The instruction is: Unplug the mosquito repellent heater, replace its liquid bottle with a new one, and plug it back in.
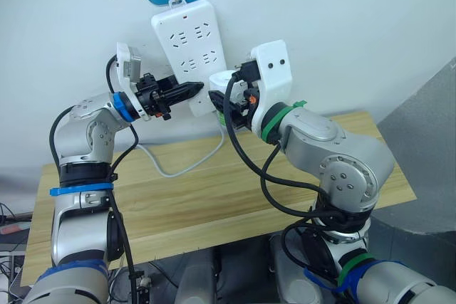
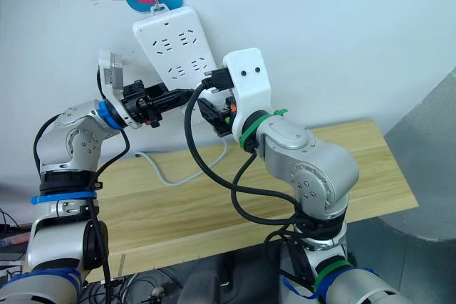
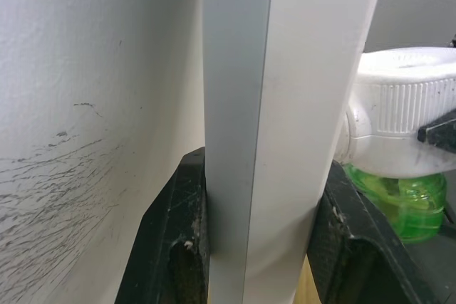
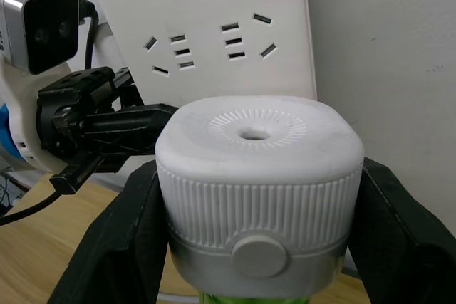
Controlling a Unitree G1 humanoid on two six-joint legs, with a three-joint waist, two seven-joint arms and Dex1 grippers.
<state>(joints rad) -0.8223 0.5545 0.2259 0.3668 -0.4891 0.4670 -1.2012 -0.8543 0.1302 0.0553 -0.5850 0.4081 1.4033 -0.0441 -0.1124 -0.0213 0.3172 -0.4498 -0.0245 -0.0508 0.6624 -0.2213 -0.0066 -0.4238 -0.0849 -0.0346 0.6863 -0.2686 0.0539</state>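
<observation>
The mosquito repellent heater (image 4: 256,194) sits at the lower end of the white power strip (image 1: 191,51), which hangs tilted on the wall from a hook, above the far edge of the wooden table (image 1: 214,197). The right gripper (image 4: 256,247) is clamped on the heater, one black finger pressed against each ribbed side. The heater's top face, with its round vent hole, points upward, and its green liquid bottle (image 3: 399,201) hangs below the white body, so its long axis runs roughly vertical. Whether its prongs are seated in a socket cannot be told; the back of the unit is hidden. The left gripper (image 3: 260,247) is closed on the lower end of the power strip, one finger (image 3: 171,240) on the wall side and the other on the face side, gripping the strip edgewise. The two grippers are just beside each other, with the heater close to the left gripper's outer finger. The strip's white cord (image 1: 178,165) loops down onto the table.
</observation>
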